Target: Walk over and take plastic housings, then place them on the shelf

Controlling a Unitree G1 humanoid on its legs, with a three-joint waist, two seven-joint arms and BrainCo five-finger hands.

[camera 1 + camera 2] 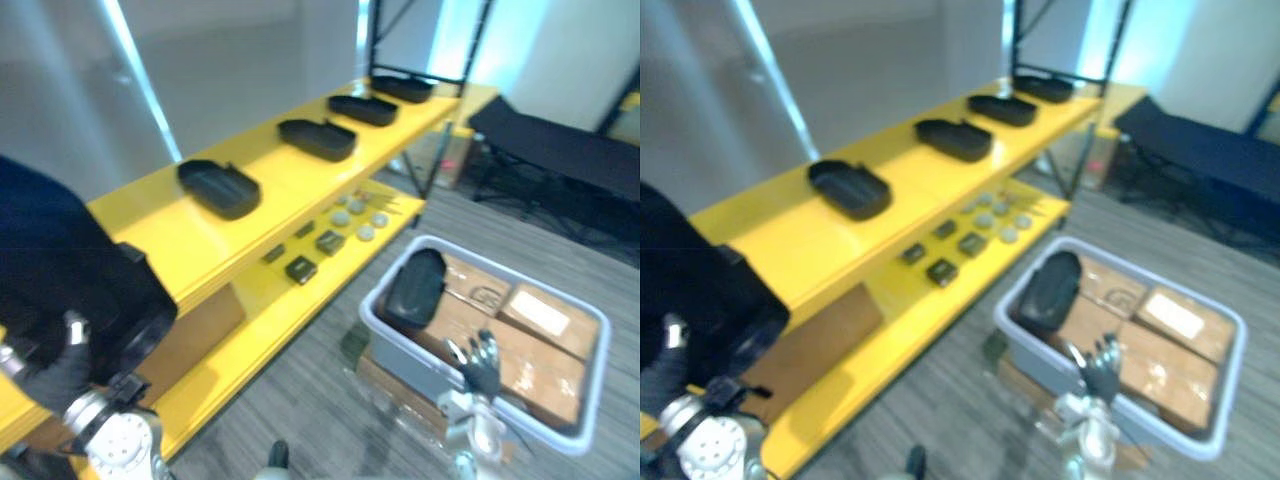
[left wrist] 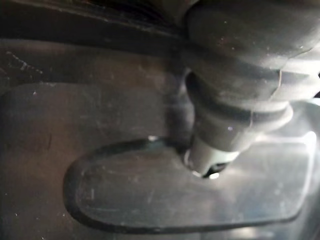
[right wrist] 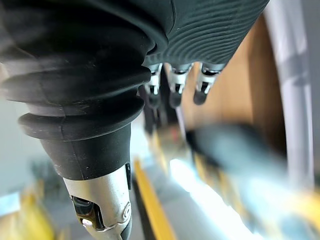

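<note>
The left hand (image 1: 50, 372) grasps a black housing (image 1: 70, 270) at the near end of the yellow shelf (image 1: 170, 232). Four more housings (image 1: 218, 187) line the shelf's top. Right of the shelf, a fifth housing (image 1: 415, 287) lies in a grey bin (image 1: 410, 358). The right hand (image 1: 482, 365) hovers released at the bin's rim.

Both eye views look down on shelf (image 1: 190, 235) and bin (image 1: 370, 312) (wrist views close-up).

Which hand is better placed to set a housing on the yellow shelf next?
Left. The left hand carries a black housing above the near end of the yellow shelf; the right hand is open and empty, off by the grey bin.
</note>
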